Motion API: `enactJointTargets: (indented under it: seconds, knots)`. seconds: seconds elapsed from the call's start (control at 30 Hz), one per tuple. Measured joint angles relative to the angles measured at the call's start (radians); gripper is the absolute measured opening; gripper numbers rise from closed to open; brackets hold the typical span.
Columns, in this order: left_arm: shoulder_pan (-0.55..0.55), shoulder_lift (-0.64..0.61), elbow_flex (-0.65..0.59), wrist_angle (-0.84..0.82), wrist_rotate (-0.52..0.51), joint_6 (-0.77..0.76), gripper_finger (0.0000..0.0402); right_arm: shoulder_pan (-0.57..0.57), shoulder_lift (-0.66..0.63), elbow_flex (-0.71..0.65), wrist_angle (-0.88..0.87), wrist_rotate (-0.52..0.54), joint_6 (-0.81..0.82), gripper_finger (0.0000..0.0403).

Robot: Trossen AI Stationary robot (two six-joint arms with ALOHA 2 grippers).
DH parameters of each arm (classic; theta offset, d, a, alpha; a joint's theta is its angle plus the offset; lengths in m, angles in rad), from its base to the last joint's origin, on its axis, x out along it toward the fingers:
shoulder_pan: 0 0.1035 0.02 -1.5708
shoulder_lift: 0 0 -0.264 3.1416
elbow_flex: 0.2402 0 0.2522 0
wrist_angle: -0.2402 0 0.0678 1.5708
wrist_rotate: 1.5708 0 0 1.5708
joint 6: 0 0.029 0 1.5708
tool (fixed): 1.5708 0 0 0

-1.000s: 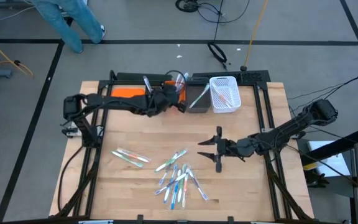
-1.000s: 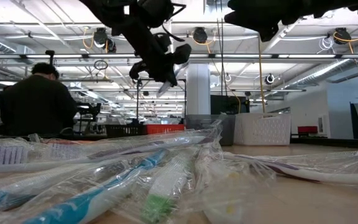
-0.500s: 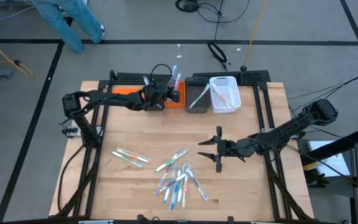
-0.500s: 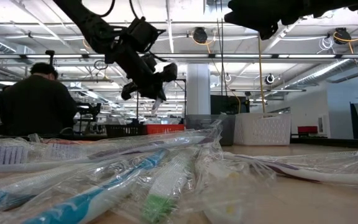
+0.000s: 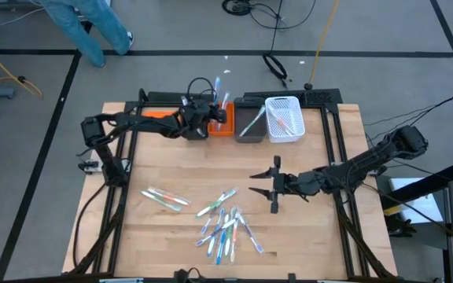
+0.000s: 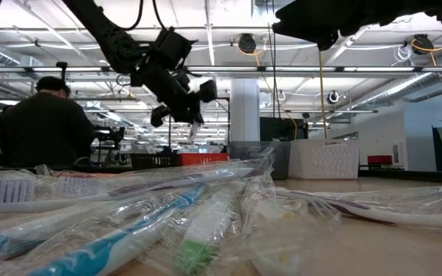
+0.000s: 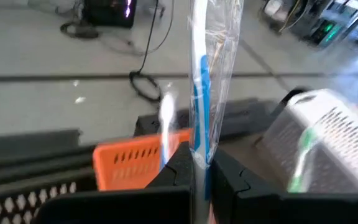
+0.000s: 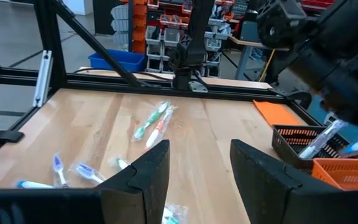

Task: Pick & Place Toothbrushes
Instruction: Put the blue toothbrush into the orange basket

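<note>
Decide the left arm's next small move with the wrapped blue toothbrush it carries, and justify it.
Probably lower and release. The left end effector is shut on the blue toothbrush in a clear wrapper, held upright above the small orange slotted bin at the table's far edge, so easing down before opening should drop it inside.

Worktop (image 5: 171,169): pale wood planks, smooth matt. Toothbrushes (image 5: 225,224): plastic in glossy, crinkled clear wrappers. Orange bin (image 7: 132,158), white bin (image 5: 284,119) and black bin (image 8: 297,140): slotted plastic. Frame (image 5: 333,130): matt black metal.
</note>
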Motion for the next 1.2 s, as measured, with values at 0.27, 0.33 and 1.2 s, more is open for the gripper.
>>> enactJointTargets:
  seconds: [0.27, 0.33, 1.2]
  knots:
    - [0.008, 0.097, -0.001, 0.068, 0.008, -0.025, 0.0012, -0.011, 0.0, 0.0, -0.01, -0.003, 0.0, 0.016]
    - [0.01, 0.097, -0.001, 0.064, 0.006, -0.025, 0.0009, -0.011, 0.0, 0.0, -0.01, -0.003, 0.0, 0.016]
    - [0.001, 0.097, 0.0, 0.02, 0.013, -0.027, 0.0041, -0.011, 0.0, 0.0, -0.03, -0.004, -0.011, 0.016]
